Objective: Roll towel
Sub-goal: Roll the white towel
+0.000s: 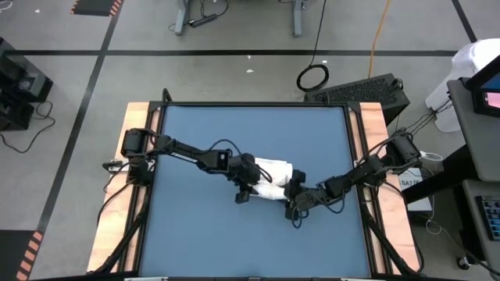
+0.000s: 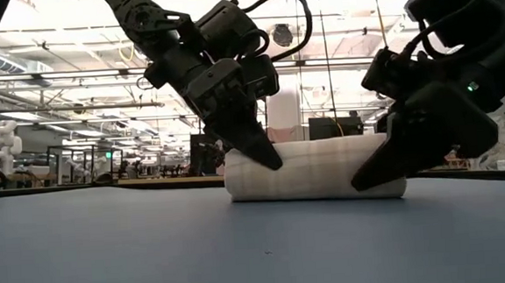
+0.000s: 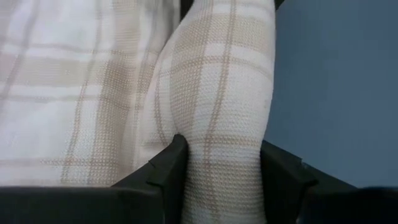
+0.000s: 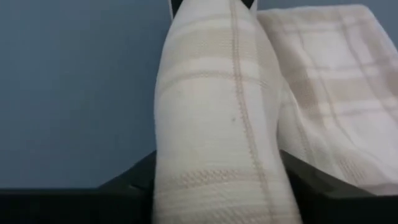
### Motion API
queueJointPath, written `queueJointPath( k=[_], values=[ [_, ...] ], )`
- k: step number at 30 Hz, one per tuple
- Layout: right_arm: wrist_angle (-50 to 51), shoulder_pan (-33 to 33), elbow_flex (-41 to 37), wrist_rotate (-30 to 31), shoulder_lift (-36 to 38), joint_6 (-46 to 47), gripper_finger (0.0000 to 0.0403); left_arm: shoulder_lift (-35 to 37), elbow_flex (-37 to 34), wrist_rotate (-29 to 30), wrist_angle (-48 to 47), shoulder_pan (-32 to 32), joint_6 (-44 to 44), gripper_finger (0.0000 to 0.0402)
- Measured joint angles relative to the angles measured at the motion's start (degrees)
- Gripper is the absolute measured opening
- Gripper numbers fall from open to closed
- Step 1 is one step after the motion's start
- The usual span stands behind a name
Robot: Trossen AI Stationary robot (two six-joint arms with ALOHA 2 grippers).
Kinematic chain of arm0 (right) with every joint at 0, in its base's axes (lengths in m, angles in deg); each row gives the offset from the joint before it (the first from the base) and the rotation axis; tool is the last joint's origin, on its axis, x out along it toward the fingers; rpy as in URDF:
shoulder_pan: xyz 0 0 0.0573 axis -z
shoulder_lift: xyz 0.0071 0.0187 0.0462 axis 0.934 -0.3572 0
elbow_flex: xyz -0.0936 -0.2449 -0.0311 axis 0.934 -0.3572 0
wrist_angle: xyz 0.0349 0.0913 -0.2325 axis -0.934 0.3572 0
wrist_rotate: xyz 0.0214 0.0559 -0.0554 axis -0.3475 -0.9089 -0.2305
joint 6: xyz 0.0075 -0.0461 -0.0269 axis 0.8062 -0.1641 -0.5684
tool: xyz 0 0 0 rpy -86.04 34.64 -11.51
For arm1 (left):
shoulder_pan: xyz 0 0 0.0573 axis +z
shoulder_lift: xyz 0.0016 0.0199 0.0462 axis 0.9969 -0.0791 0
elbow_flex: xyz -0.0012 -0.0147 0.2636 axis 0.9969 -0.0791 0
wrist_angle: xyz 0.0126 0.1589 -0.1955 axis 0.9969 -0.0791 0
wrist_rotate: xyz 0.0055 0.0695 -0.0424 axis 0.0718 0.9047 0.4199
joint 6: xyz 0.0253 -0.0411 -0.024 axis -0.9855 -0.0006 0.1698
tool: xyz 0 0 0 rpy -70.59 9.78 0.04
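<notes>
From above, the towel (image 1: 272,176) lies near the middle of the blue desk (image 1: 195,234), already wound into a short white roll; its long axis runs roughly across the desk from the left arm's side toward the right arm's side, dropping slightly nearer the front edge at the right-arm end. The left claw (image 1: 247,187) sits at one end of the roll and the right claw (image 1: 294,201) at the other. At desk height, the towel (image 2: 314,168) shows as a cylinder lying flat on the desk (image 2: 154,253), its axis level and running across the picture, faint plaid lines on its side. The left claw (image 2: 266,154) slants down onto one end and the right claw (image 2: 369,178) onto the other. From the left wrist, the left claw (image 3: 221,171) is clamped on a fold of the towel (image 3: 217,87), the cloth bulging up between its fingers (image 3: 165,165). From the right wrist, the right claw (image 4: 217,180) grips the rolled towel (image 4: 211,93) between its two dark fingers (image 4: 134,177), the roll stretching straight away from the camera.
</notes>
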Motion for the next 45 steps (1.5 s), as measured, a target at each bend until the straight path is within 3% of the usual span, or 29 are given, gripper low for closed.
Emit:
queueJointPath(
  k=[6,17,19,22,24,34,39,45],
  values=[
    [-0.59,0.06,0.23,-3.65,-0.07,7.62,0.0151,3.06,-0.15,1.78,-1.69,-0.14,0.04,0.018],
    [0.08,2.51,0.12,-10.6,-0.04,15.67,0.0147,10.25,-0.15,13.06,-2.67,-6.33,-3.09,0.0251],
    [0.09,2.98,0.1,-11.57,-0.04,16.53,0.0148,10.25,-0.17,16.93,-2.9,-9.02,-5.9,0.0253],
    [0.13,3.08,0.09,-12.38,-0.04,17.86,0.0148,10.25,-0.63,29.91,-2.06,-12.88,-10.63,0.0254],
    [0.11,3.16,0.09,-12.78,-0.04,18.02,0.0148,10.25,-0.74,34.43,-2.09,-14.31,-10.74,0.0254],
    [-0.08,3.87,0.0,-14.5,-0.11,18.59,0.0148,4.07,-0.79,32.47,-1.46,-14.29,-12.12,0.0254],
    [0.1,3.84,0.02,-14.54,-0.13,18.92,0.0148,1.77,-0.7,36.68,0.25,-14.46,-13.81,0.0254],
    [0.11,3.84,0.0,-14.59,-0.13,18.9,0.0148,0.07,-0.61,36.71,1.79,-13.63,-14.08,0.0254]
  ],
)
